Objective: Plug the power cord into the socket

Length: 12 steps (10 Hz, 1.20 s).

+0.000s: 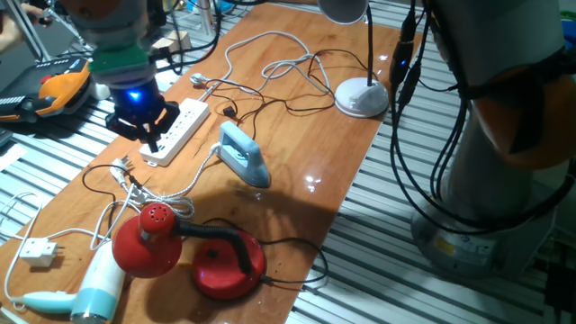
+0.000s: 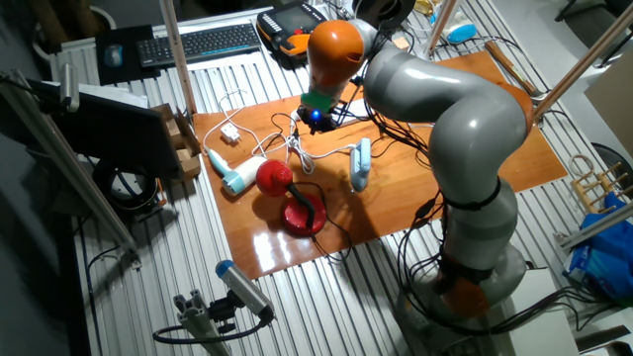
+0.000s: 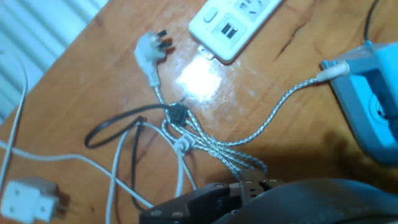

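The socket (image 1: 183, 124), a long white power strip, lies near the table's left edge; its end with a switch shows at the top of the hand view as the socket (image 3: 233, 22). The power cord (image 1: 90, 176) is a thin black cable looped on the wood in front of the strip. In the hand view the power cord (image 3: 112, 124) runs into a small black piece (image 3: 177, 113) that lies across the braided cord. My gripper (image 1: 150, 141) hangs well above the strip's left side. Its black fingers meet at the tip, with nothing visible between them.
A blue iron (image 1: 245, 155) lies right of the strip, and its braided cord ends in a white plug (image 3: 151, 53). A red lamp (image 1: 193, 247), a hair dryer (image 1: 85, 292) and a square white plug (image 3: 28, 199) sit nearer the front. A white lamp base (image 1: 362, 96) stands at the back.
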Tool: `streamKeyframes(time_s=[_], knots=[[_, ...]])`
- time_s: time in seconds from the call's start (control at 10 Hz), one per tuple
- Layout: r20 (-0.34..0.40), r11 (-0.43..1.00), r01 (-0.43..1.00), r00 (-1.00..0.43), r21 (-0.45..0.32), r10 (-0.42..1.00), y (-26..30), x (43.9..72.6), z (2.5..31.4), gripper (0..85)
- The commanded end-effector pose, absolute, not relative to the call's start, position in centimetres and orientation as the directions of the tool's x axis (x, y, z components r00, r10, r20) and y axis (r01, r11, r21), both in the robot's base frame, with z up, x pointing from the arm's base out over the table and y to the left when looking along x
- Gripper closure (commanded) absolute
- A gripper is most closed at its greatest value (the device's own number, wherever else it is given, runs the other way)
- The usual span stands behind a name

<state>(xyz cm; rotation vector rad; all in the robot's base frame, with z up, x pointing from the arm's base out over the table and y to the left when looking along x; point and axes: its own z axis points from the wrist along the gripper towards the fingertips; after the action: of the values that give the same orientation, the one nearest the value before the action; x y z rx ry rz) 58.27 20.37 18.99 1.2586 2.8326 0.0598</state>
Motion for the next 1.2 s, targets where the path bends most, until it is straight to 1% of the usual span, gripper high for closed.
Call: streamKeyframes(time_s=[0.0,0.5,0.9,1.0,1.1], knots=[[-0.029,0.515,0.856,-0.514,0.049,0.857,20.62,58.38,18.78,85.0],[-0.013,0.527,0.848,-0.527,0.050,0.850,20.90,59.23,18.17,85.0],[-0.015,0.541,0.839,-0.541,0.060,0.841,20.88,59.28,18.21,85.0],[-0.023,0.553,0.831,-0.553,0.057,0.833,20.88,59.28,18.21,85.0],[-0.054,0.572,0.819,-0.570,0.038,0.820,20.88,59.28,18.21,85.0]])
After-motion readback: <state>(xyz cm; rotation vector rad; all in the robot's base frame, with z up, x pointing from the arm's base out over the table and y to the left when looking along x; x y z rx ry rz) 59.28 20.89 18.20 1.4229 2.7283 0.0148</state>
